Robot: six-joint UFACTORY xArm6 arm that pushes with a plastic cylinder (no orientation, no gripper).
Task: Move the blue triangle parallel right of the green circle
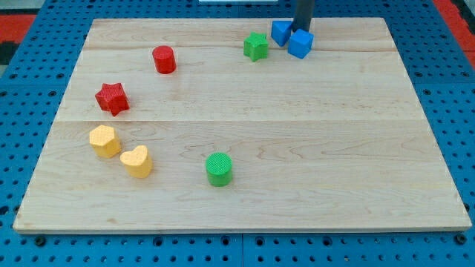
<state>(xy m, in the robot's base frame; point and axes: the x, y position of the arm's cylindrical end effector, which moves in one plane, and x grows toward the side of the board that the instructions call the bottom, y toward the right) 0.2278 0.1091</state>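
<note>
Two blue blocks sit near the board's top edge. One blue block [281,32] lies to the left of my rod, and the other blue block [300,44] lies just below it. The left one is the triangle. My tip [302,30] stands between them, touching or almost touching both. The green circle [219,169] stands far off, near the view's bottom centre.
A green star [256,46] lies just left of the blue blocks. A red cylinder [164,58] and a red star [112,98] are at the upper left. Two yellow blocks [105,141] [137,161] lie at the lower left. The wooden board [334,148] rests on a blue pegboard.
</note>
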